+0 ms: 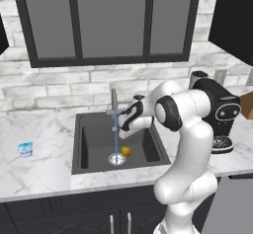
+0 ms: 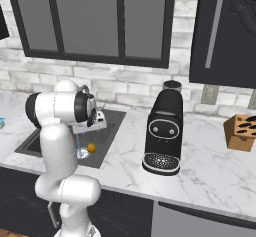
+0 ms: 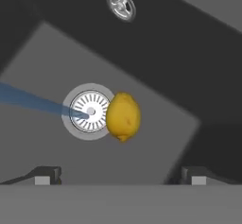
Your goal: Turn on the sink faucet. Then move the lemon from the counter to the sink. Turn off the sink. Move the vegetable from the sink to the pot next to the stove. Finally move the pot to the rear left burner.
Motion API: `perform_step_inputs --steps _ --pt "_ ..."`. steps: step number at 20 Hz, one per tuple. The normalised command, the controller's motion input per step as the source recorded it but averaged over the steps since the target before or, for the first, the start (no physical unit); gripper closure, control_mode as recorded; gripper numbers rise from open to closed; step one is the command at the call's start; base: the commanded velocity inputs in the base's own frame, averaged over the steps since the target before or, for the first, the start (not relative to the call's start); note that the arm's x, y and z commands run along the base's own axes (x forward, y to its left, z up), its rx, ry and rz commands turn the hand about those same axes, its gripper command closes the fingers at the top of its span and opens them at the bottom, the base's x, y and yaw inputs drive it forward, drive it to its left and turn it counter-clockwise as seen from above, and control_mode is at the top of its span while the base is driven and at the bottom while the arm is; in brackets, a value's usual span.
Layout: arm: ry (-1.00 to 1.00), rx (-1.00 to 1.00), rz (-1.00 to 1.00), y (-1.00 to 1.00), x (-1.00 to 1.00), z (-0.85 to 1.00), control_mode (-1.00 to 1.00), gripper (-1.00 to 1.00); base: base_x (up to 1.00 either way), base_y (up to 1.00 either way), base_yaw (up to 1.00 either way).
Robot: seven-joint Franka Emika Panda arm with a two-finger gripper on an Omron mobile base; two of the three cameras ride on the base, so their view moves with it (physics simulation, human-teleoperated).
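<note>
The sink faucet is running: a blue stream of water falls onto the silver drain ring. The yellow lemon lies on the floor of the dark sink, touching the drain's right edge; it is also seen as the lemon. My gripper hangs open above the basin, close to the spout, with nothing between its fingertips. From the left base, the gripper sits just right of the stream. White marble counter surrounds the sink. The pot and the stove are out of view.
A black coffee machine stands on the counter right of the sink, close to my arm. A small blue-and-white cup sits at the far left. A wooden knife block is at the far right. Dark cabinets hang overhead.
</note>
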Motion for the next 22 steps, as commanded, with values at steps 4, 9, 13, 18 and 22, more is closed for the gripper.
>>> perform_step_inputs --steps 4,9,13,18,22 --pt "0.00 0.07 -0.03 -0.22 -0.03 0.64 -1.00 -1.00 0.00 0.00 0.00" --pt "0.00 0.07 -0.04 -0.15 -0.16 0.63 -1.00 -1.00 0.00 0.00 0.00" --pt "-0.02 0.08 -0.05 -0.15 -0.26 0.37 -1.00 -1.00 0.00 0.00 0.00" --pt "-0.02 0.07 -0.03 -0.16 -0.39 0.02 -1.00 -1.00 0.00 0.00 0.00" --pt "-0.06 0.07 0.00 -0.03 -0.36 0.12 -1.00 -1.00 0.00 0.00 0.00"
